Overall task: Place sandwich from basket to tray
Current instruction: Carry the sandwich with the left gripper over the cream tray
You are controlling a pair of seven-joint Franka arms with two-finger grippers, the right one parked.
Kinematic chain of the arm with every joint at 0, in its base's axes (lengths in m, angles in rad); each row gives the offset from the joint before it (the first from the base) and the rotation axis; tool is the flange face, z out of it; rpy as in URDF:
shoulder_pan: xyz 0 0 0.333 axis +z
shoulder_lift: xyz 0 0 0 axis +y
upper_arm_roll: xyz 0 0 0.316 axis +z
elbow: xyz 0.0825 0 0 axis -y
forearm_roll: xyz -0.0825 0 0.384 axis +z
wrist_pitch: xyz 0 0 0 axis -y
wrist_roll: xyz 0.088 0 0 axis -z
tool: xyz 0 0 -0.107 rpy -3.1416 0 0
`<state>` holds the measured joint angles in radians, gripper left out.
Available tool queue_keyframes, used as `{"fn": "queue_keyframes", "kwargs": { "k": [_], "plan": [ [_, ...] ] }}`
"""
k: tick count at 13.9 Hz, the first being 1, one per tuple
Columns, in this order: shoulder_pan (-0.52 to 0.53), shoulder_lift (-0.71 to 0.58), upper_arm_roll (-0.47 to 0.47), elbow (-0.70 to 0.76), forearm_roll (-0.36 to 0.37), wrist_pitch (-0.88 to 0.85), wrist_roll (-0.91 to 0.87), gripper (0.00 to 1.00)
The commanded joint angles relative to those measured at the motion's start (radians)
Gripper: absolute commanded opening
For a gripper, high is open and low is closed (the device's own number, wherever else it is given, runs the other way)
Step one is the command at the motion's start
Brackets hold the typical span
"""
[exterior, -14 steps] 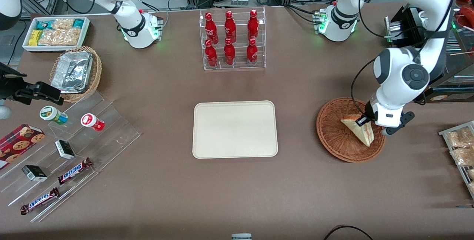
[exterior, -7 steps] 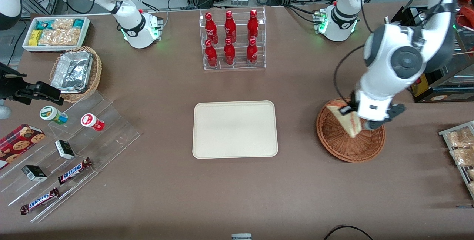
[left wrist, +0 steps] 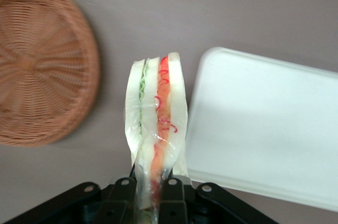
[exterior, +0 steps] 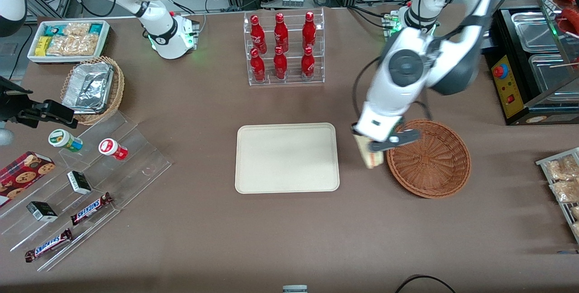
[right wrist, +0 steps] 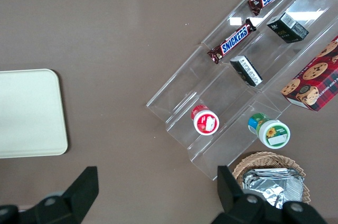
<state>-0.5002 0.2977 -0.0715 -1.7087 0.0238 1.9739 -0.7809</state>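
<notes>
One gripper (exterior: pixel 372 146) hangs between the tray (exterior: pixel 287 158) and the basket (exterior: pixel 429 159), jaws clamped on the sandwich (left wrist: pixel 157 129), with the tray at its nine o'clock.

Brown table (exterior: pixel 203 220), seven things set on it, seen from the front camera.
Cream-white rectangular tray (exterior: pixel 287 157) at centre; reddish-brown round wicker basket (exterior: pixel 429 159) at 3 o'clock; clear rack of red bottles (exterior: pixel 286 49) at 12; white bin of packaged snacks (exterior: pixel 68 40) and foil-lined light wicker basket (exterior: pixel 92 89) at 10; clear stepped acrylic stand (exterior: pixel 90 184) at 8; black oven at 2. Left gripper (exterior: pixel 380 143) hangs over bare table between tray and basket, clamped on the wrapped triangular sandwich (exterior: pixel 373 158).
</notes>
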Motion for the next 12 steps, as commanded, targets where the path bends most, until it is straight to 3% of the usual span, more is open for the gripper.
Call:
{"fn": "queue_keyframes", "kwargs": {
  "k": [1, 6, 9, 12],
  "plan": [
    [-0.106, 0.165, 0.015, 0.176, 0.008, 0.002, -0.064, 0.00],
    [-0.202, 0.336, 0.015, 0.319, 0.039, 0.034, -0.106, 0.00],
    [-0.219, 0.377, 0.015, 0.327, 0.039, 0.101, -0.093, 0.00],
    [-0.255, 0.454, 0.013, 0.363, 0.108, 0.141, -0.097, 0.00]
  ]
}}
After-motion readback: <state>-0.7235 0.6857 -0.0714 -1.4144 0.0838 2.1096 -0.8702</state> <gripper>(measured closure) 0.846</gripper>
